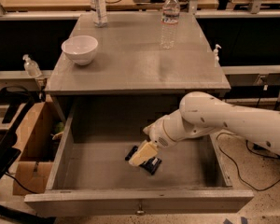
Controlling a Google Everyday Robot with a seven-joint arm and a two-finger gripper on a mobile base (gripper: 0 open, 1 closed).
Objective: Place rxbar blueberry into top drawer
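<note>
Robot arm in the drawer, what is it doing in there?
The white robot arm reaches into the open grey wooden top drawer. Its gripper sits low near the drawer's middle, right on the dark navy rxbar blueberry, which seems to be at the floor. A white bowl and two clear bottles stand on top.

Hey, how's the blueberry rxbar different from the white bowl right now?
The rxbar blueberry is dark and flat; the bowl is white and round. The rxbar blueberry is inside the open top drawer; the bowl stands on the cabinet top. The tool, low inside the drawer, partly covers the rxbar blueberry; nothing covers the bowl. Both are seen against plain grey surfaces.
</note>
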